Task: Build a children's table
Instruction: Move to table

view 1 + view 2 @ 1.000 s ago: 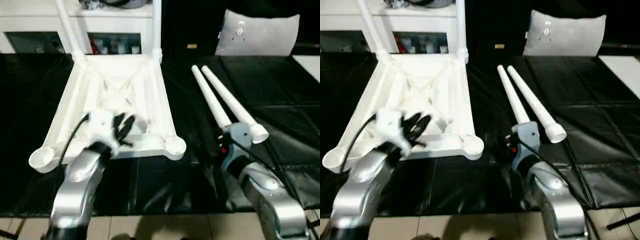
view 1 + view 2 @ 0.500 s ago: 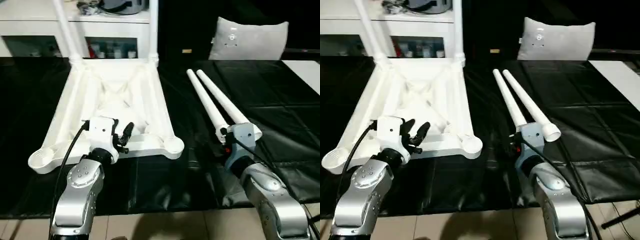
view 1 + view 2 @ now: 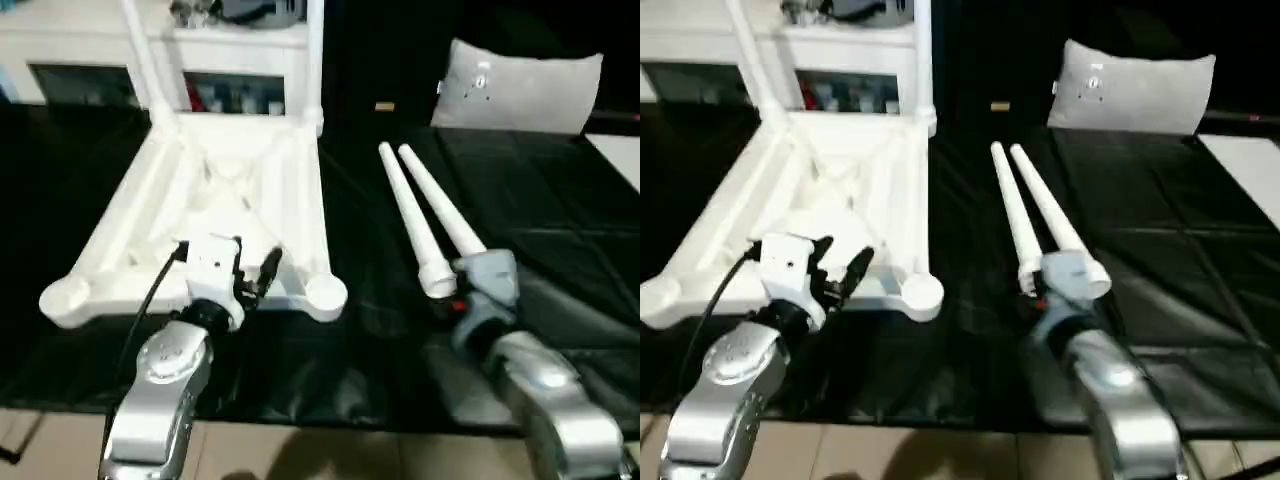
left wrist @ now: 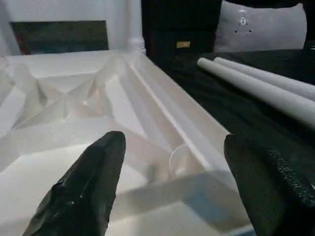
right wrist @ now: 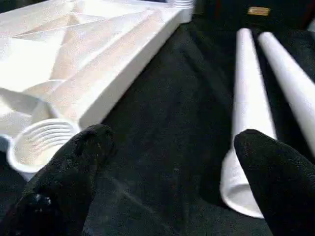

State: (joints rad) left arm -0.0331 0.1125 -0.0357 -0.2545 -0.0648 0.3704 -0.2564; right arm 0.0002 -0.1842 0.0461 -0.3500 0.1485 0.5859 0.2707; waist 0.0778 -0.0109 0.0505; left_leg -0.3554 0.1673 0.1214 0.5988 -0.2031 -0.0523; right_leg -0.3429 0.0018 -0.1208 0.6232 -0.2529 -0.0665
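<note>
On the black mat, seen from the head camera, the tabletop is laid upside down toward ten o'clock, its X-ribbed underside turned up and round sockets shown at its near corners. Two legs are seen standing upright in its two far corner sockets, in front of a white cabinet. Two loose legs are laid side by side at about two o'clock, well apart from the tabletop, with their flared ends toward the robot; a grey cushion is seen beyond them at one o'clock. The left gripper is held at the tabletop's near edge with its fingers spread and nothing between them. The right arm is seen at five o'clock, its wrist just beside the flared ends of the loose legs. From the left wrist camera, the left gripper's two black fingers are shown parted over the ribbed underside, with a socket between them farther off and nothing grasped. From the right wrist camera, the right gripper is shown spread wide and empty above the mat, with the tabletop's threaded corner socket by one finger and the flared end of a loose leg by the other.
</note>
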